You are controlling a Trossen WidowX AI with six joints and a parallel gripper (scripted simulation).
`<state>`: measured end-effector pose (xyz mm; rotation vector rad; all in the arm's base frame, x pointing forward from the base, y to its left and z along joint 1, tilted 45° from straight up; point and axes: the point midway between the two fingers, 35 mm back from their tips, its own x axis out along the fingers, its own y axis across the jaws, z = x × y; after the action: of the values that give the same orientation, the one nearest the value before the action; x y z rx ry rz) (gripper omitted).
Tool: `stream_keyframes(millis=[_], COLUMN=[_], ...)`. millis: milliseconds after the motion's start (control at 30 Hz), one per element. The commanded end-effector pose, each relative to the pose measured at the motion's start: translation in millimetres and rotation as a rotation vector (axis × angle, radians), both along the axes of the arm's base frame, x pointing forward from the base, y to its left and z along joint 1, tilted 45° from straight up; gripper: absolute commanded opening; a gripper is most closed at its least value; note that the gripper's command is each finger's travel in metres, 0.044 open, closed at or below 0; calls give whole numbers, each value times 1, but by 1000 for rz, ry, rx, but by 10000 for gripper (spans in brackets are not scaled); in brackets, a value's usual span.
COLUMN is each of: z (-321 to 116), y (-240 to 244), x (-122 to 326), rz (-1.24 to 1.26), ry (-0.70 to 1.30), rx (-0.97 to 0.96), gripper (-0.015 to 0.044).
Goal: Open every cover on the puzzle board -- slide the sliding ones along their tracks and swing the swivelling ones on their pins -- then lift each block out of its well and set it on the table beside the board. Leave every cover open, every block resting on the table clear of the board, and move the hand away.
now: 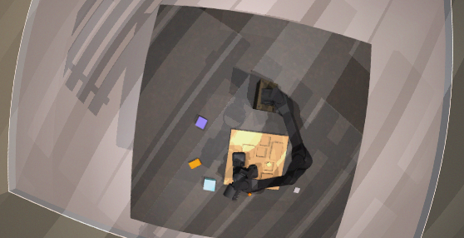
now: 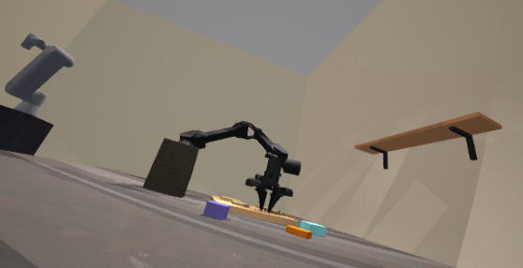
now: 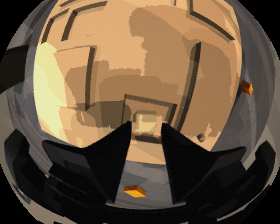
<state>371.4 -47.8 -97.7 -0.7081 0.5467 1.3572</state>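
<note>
- Gripper low over the puzzle board, pointing down; fingers partly open, a narrow gap with nothing gripped.
- Between the fingertips in the wrist view, a small pale raised piece inside a square outline; impossible to tell whether block or cover knob.
- Already on the table beside the board: purple block, orange block and light blue block.
- Also off the board: small orange piece just beside one edge, small pale piece farther out.
- Step in hand, by judgement: lining up on the pale piece, either to grasp or to push.
- Before any descent, centre the gap over the piece and keep the tips square to its sides.
- If a block, close low on its sides, then lift straight up to avoid catching the well wall.
- If a knob, follow the track or pin with light sideways force; pressing down risks jamming the cover.
- For any release, choose a spot well apart from the three large blocks.
</note>
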Motion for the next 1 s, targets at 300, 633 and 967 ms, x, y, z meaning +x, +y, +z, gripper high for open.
stream_keyframes(millis=[300,633,967], z=[-7,-6,-3], y=[8,6,3], x=[1,2,1], rz=[-4,0,-1], ry=[2,-1,-1], rx=[6,0,0], gripper=[144,90,80])
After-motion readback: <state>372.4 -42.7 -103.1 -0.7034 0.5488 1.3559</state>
